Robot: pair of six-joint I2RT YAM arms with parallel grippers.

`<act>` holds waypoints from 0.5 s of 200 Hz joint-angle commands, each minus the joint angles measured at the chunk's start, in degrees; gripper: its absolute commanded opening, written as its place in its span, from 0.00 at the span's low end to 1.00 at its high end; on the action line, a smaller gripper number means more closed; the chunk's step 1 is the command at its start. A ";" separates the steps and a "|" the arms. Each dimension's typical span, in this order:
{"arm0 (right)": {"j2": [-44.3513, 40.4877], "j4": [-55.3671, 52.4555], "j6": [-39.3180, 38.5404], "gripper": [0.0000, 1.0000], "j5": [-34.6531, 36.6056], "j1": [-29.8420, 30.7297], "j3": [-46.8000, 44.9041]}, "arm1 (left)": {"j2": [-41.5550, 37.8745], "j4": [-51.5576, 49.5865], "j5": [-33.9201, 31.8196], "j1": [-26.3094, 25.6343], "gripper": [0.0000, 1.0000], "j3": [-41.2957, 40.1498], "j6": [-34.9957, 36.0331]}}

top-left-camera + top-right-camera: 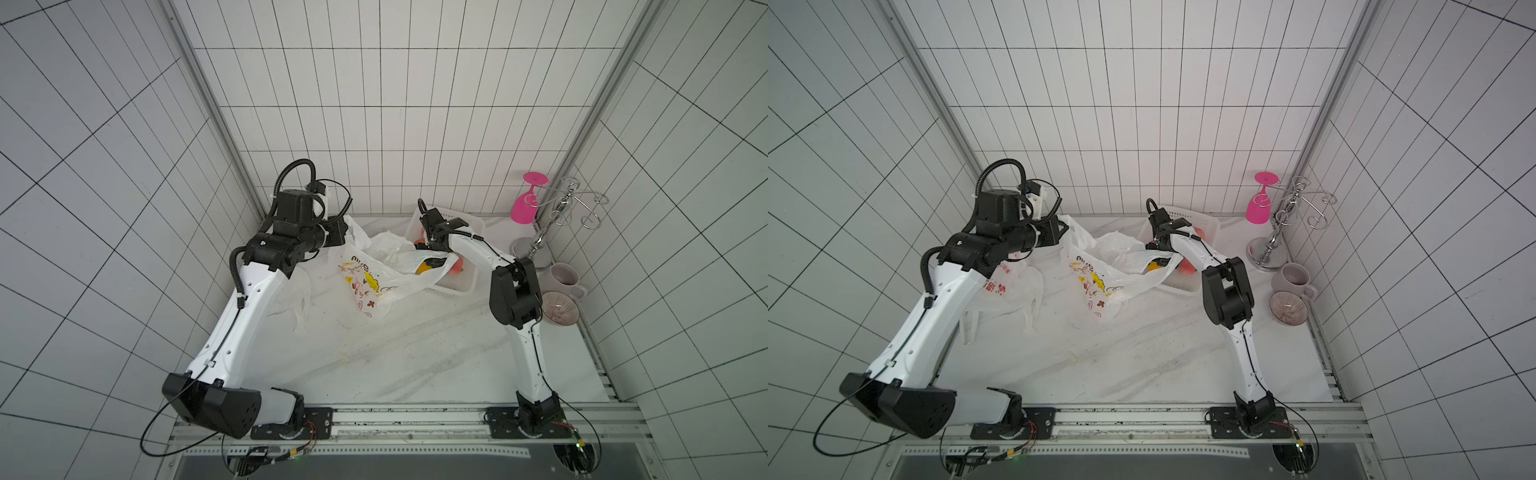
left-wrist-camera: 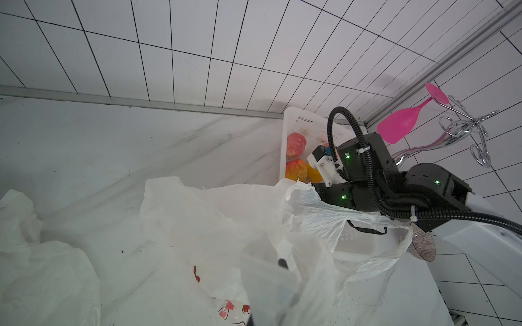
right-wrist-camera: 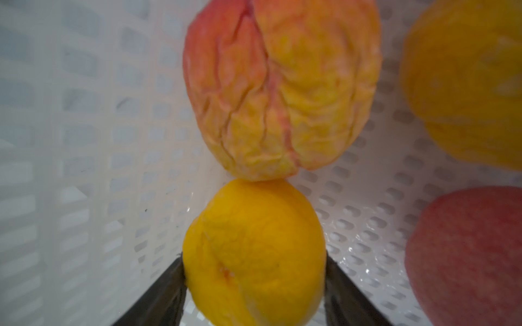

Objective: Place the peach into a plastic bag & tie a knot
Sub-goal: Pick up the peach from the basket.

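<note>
1. Two arms busy. L gripper, far left, is clenched on the rim of the printed plastic bag, holding that end up off the table. Film veils it in L wrist view, so grip judged from both top views.
2. R gripper is down in the white basket, far right. Fingers press both flanks of the yellow peach: grasping it. Peach not lifted yet; appears to sit on basket floor.
3. Yellow peach touches the wrinkled peach just ahead of the fingertips. Pink peach near, apart.
4. Step in hand = the pick. Grip looks close to widest part, OK. Squeeze light: round, soft-looking, could pop fwd out of the jaws.
5. Lift straight up first, so the neighbour isn't rolled or dragged.
6. Watch: bag handle lies draped over R wrist. A fast rise may tug the bag from L grip or fold the mouth. Go slow.
7. L arm: hold rim high & taut so the mouth gapes twd the basket. Then a short hop left w/ the peach, release low inside.
</note>
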 commanded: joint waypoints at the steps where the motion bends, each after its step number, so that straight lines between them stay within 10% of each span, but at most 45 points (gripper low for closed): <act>1: -5.32 -1.73 -0.30 0.58 1.16 -1.03 4.07 | -1.38 1.71 1.32 -0.19 0.00 -0.48 -0.07; 100: -37.49 -6.77 -6.15 0.48 4.64 -9.25 -17.37 | -1.57 4.04 6.08 -0.30 0.00 -0.75 -0.59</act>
